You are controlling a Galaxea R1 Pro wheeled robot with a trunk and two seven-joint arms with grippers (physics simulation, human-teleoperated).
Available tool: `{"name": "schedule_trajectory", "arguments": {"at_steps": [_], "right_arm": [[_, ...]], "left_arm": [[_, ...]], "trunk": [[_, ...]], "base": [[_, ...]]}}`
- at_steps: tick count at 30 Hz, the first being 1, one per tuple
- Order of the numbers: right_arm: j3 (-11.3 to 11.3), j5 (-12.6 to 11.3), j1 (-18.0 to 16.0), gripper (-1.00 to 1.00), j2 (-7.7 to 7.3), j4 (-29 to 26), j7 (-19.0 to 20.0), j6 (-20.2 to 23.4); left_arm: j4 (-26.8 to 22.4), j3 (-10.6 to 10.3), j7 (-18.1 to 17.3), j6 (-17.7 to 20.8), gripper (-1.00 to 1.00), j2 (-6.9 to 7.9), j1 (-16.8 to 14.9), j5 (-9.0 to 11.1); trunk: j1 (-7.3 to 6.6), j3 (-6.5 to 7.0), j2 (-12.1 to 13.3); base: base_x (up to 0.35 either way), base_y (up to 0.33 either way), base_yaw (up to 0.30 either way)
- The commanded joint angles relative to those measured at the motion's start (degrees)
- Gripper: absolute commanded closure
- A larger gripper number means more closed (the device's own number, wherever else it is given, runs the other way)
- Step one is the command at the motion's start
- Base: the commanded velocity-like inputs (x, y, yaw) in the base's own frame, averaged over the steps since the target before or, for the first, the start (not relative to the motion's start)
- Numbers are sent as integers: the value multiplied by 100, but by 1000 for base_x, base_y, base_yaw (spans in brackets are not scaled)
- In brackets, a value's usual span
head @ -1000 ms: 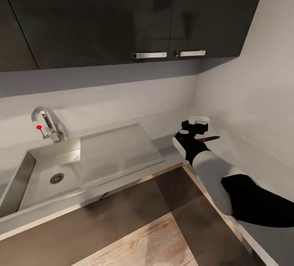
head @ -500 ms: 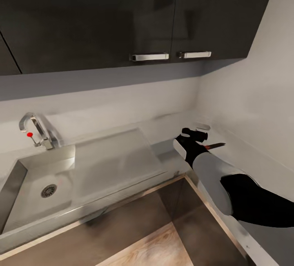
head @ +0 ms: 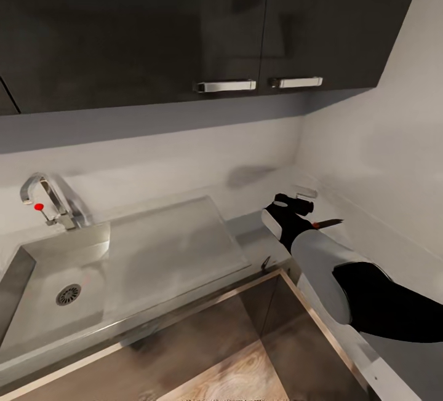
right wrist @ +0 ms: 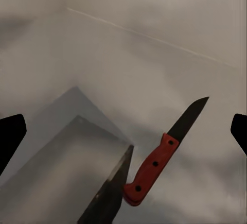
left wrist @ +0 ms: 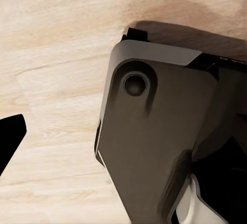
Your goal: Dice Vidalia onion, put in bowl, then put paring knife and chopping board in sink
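A kitchen corner seen from the robot's head camera. Dark upper cabinets [head: 184, 26] with two chrome handles ran across the top, above a pale grey wall. Below lay the countertop [head: 258, 229], holding the steel sink [head: 43, 290] at the left, with a round drain [head: 68, 294] in its basin, a flat drainboard [head: 172, 247] to the right of it and a chrome tap [head: 52, 201] with a red-knobbed lever behind. Wood-grain floor showed below the counter's edge.

The right arm reached forward over the countertop's right end, near the corner of the walls. Its right gripper [head: 301, 207] was open and empty beside the paring knife [head: 326, 224], the dark blade pointing right, away from the sink and well apart from it. In the right wrist view the knife [right wrist: 164, 154] lay tilted on the grey countertop, red handle low, blade high; the two finger tips sat far apart at the picture's edges, so the knife was not clasped.

The left wrist view showed a dark part of the robot's body over wood floor; one black finger tip [left wrist: 10, 136] showed at the edge, and its spread could not be told.
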Motion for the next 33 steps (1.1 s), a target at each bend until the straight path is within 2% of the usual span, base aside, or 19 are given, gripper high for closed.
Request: {"name": "schedule_trajectory", "arguments": {"at_steps": [1,18,26,29,33], "right_arm": [[48,-57,-6,-100,-9,0,-27,-4],[35,-49,-6,-100,-37,5,-28,-11],[35,-51,-6,-100,-39,9,-28,-9],[34,-103,-6,-100,-39,43,-28,-11],[29,-308,-6,-100,-41,163,-28,-18]], "left_arm": [[8,5,11,8,-100,0,-7,44],[0,5,11,9,-100,0,-7,40],[-1,7,11,5,-100,-55,-7,40],[-1,10,11,6,-100,-71,-7,40],[-1,9,11,5,-100,-77,-7,41]], "trunk": [[3,-20,-12],[3,-175,-12],[3,-248,-12],[3,-276,-12],[3,-313,-12]], "base": [[0,0,0],[0,0,0],[26,0,0],[117,0,0],[99,0,0]]}}
